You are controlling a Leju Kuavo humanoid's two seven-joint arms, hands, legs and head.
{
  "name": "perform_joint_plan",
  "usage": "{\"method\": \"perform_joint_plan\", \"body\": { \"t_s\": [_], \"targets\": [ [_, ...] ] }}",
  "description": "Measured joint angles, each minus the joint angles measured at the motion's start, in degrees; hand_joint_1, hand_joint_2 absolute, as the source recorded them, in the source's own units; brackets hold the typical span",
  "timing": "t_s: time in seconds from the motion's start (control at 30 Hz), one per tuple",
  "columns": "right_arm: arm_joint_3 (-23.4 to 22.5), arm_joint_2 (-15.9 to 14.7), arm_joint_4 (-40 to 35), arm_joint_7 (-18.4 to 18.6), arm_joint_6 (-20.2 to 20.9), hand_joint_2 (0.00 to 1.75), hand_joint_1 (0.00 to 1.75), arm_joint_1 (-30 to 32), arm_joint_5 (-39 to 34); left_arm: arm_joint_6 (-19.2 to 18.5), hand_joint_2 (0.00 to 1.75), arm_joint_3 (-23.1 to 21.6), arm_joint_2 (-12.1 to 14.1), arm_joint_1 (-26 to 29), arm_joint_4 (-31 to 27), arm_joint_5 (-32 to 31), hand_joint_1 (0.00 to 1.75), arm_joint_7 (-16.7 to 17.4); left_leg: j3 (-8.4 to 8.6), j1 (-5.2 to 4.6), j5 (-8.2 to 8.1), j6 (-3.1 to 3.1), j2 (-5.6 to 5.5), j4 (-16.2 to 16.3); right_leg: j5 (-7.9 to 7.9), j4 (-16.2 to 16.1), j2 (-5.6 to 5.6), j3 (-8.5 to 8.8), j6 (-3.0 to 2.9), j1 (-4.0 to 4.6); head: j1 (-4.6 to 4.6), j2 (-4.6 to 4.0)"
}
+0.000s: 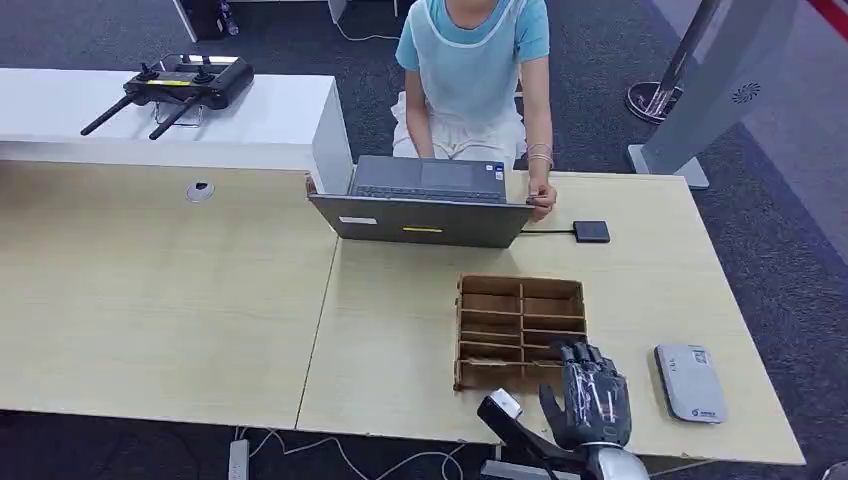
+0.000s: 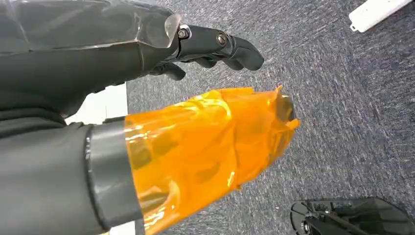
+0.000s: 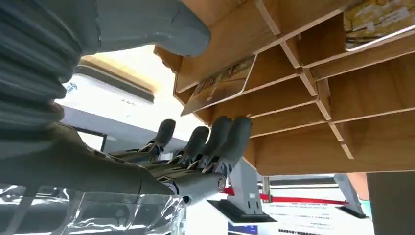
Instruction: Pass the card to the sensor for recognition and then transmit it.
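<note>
A brown wooden rack with several slots lies on the light table. My right hand is at its near right corner, fingertips over the rack's edge. In the right wrist view a printed card juts out of a slot in the rack, lying between my grey thumb and my straight dark fingers, with a gap on both sides. Another card sits in a farther slot. The white-grey card sensor lies on the table right of my hand. My left hand hangs over the carpet, holding nothing.
A person sits behind an open laptop at the table's far side, one hand on its corner. A small black box is cabled to the laptop. A remote controller rests on a white counter at the back left. A white power strip lies on the floor.
</note>
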Motion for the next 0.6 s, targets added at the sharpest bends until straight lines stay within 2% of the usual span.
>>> {"method": "perform_joint_plan", "body": {
  "t_s": [0.03,0.07,0.13,0.27,0.3,0.53,0.6],
  "targets": [
    [0.0,0.0,0.1,0.0,0.0,1.75,0.77,-0.1,0.0,0.0,0.0,0.0,0.0,0.0,0.0,0.0,0.0,0.0,0.0,0.0,0.0,0.0,0.0,0.0,0.0,0.0,0.0,0.0,0.0,0.0,0.0,0.02],
    [-0.1,0.0,0.2,0.0,0.1,1.75,0.89,-0.2,0.0,0.0,0.0,0.0,0.0,0.0,0.0,0.0,0.0,0.0,0.0,0.0,0.0,0.0,0.0,0.0,0.0,0.0,0.0,0.0,0.0,0.0,0.0,0.0],
    [-0.2,-0.1,0.5,0.0,0.1,1.75,0.93,-0.5,0.0,0.0,0.0,0.0,0.0,0.0,0.0,-0.1,0.0,0.0,0.0,0.0,0.0,0.0,0.0,0.0,0.0,0.0,0.0,0.0,0.0,0.0,0.0,0.0],
    [-0.7,-0.1,0.9,0.0,0.0,1.75,0.89,-1.0,0.0,0.0,0.0,0.0,0.0,0.0,0.0,-0.4,0.0,0.0,0.0,0.0,0.0,0.0,0.0,0.0,0.0,0.0,0.0,0.0,0.0,0.0,0.0,0.0],
    [-0.9,-0.1,1.0,0.0,0.0,1.75,0.94,-1.1,0.0,0.0,0.0,0.0,0.0,0.0,0.0,-0.4,0.0,0.0,0.0,0.0,0.0,0.0,0.0,0.0,0.0,0.0,0.0,0.0,0.0,0.0,0.0,0.02],
    [-1.4,-0.1,1.7,-0.1,0.0,1.75,0.94,-1.6,0.0,0.0,0.0,0.0,0.0,0.0,0.0,-0.5,0.0,-0.1,0.0,0.0,0.0,0.0,0.0,0.0,0.0,0.0,0.0,0.0,0.0,0.0,0.0,0.02],
    [-1.4,-0.1,1.8,-0.1,0.0,1.75,0.84,-1.6,0.0,0.0,0.0,0.0,0.0,0.0,0.0,-0.5,0.0,-0.1,0.0,0.0,0.0,0.0,0.0,0.0,0.0,0.0,0.0,0.0,0.0,0.0,-0.02,0.02]
  ]
}}
